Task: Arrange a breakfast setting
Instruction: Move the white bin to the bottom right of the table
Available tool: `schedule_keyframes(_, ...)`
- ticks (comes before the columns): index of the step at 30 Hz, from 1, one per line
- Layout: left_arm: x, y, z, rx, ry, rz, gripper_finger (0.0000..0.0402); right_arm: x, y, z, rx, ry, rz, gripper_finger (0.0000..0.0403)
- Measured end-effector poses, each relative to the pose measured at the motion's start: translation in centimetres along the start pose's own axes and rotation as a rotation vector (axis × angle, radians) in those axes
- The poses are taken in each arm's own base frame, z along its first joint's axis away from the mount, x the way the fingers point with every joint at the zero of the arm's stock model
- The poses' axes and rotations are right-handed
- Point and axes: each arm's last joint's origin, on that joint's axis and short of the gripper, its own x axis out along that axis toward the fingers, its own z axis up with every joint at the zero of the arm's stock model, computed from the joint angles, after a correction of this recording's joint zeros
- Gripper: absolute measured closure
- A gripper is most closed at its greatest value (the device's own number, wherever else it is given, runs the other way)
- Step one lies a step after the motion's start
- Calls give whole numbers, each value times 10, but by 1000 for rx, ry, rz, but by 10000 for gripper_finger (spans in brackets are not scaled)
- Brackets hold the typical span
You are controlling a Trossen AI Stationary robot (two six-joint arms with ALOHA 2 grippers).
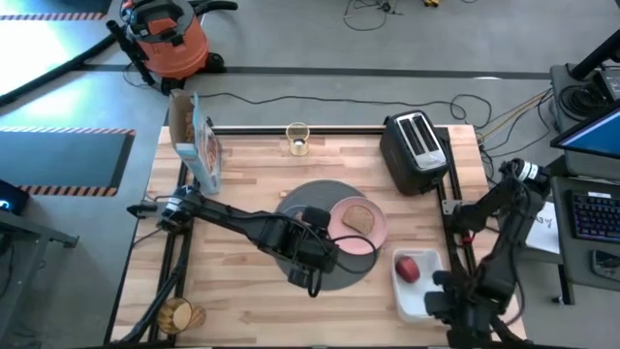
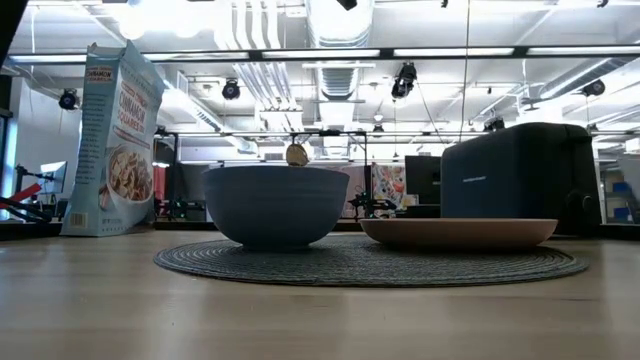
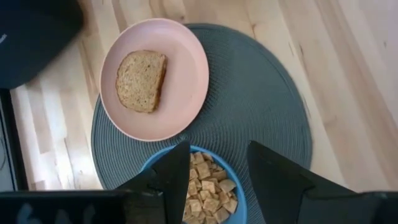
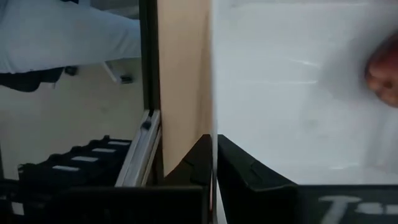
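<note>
hovering left claw (image 3: 214,171) spread apart over blue bowl (image 3: 208,186), toast (image 3: 141,81) on pink plate (image 3: 180,93) — right claw (image 4: 212,158) together

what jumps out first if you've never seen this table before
The round dark grey mat at mid-table, carrying a pink plate with a toast slice and a blue bowl of cereal. The left end effector hangs open over that bowl. A red apple sits in the white tray by the right arm.
</note>
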Motion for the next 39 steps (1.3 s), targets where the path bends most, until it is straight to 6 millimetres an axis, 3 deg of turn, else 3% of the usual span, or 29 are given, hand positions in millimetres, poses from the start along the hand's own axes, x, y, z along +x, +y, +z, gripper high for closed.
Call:
schedule_keyframes(6, 0, -1, 5, -16, -47, 1, 259, 4, 7, -21, 85, 7, 23, 394)
schedule_keyframes(14, -1, -1, 7, -27, -70, 2, 259, -3, 15, -21, 243, 10, 59, 369)
schedule_keyframes(20, -1, -1, 7, -35, -72, 2, 259, -5, 23, -18, 189, -6, 142, 313)
schedule_keyframes(25, -1, -1, 7, -34, -71, 2, 259, -5, 24, -22, 104, 124, 181, 282)
schedule_keyframes(33, -1, -1, 7, -34, -71, 2, 259, -9, 4, -26, 294, 105, -21, 300)
schedule_keyframes(39, -1, -1, 7, -47, -73, 2, 259, -34, -17, -24, 351, 109, -117, 321)
